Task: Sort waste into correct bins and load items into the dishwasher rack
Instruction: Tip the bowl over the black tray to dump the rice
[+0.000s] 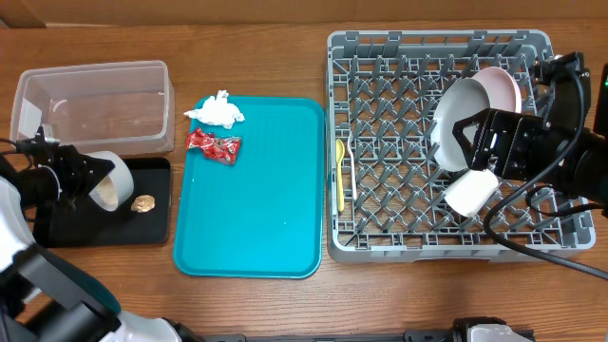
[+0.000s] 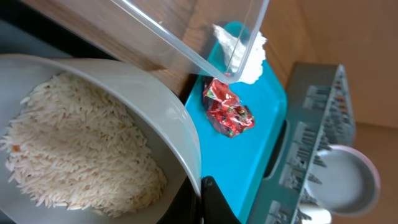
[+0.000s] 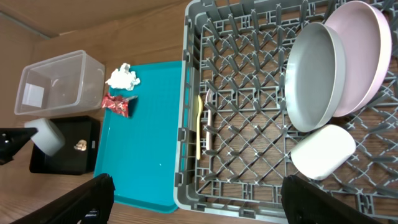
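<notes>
The left gripper (image 1: 84,180) clamps the rim of the small grey bowl (image 1: 112,182), holding it tipped on its side over the black tray (image 1: 157,228), I judge so that the rice (image 2: 81,149) slides out beside the brown scrap (image 1: 143,203); the bowl's mouth points away from the teal tray (image 1: 256,209), its axis near level. The right gripper (image 1: 470,144) hangs spread and empty over the dishwasher rack (image 1: 380,242)

Light is bright, even and diffuse in all three views. I log only faint, soft shadows on the surface (image 1: 380,294).

- The wrapper (image 2: 229,111) glints.
- The clear tub (image 2: 186,43) wall carries a pale sheen.
- The near bowl (image 2: 155,112) rim is slightly soft.
- The right pincer (image 3: 198,186) shows dark, blurred fingers (image 3: 81,202) at the frame's bottom corners.
</notes>
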You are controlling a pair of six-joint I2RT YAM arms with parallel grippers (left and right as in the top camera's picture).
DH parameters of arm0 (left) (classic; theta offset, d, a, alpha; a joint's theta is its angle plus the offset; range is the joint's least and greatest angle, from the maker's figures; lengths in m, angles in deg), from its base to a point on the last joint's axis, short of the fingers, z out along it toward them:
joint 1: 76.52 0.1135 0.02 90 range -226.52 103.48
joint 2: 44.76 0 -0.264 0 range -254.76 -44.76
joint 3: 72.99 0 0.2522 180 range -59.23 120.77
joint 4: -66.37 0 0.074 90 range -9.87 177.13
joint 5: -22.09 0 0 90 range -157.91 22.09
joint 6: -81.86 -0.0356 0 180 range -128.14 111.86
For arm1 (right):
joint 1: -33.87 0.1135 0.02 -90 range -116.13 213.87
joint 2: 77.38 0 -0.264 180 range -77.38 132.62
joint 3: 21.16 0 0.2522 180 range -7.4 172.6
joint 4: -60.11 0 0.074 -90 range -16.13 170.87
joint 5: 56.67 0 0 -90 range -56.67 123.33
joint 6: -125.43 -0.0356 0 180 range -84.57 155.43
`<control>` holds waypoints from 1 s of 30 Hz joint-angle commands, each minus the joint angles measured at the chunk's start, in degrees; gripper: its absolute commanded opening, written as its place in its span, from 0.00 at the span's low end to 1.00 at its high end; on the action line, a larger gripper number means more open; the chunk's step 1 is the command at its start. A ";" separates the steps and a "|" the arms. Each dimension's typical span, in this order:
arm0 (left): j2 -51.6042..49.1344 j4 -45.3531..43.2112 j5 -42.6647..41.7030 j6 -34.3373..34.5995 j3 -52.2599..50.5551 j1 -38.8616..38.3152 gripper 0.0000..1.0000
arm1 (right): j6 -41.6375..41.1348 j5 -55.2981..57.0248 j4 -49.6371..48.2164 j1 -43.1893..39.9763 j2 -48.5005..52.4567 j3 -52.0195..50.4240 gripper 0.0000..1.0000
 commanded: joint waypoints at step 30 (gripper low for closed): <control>-4.81 -7.02 -40.98 -34.77 -18.82 21.05 0.04 | -0.07 0.35 0.55 0.26 -0.42 0.04 0.89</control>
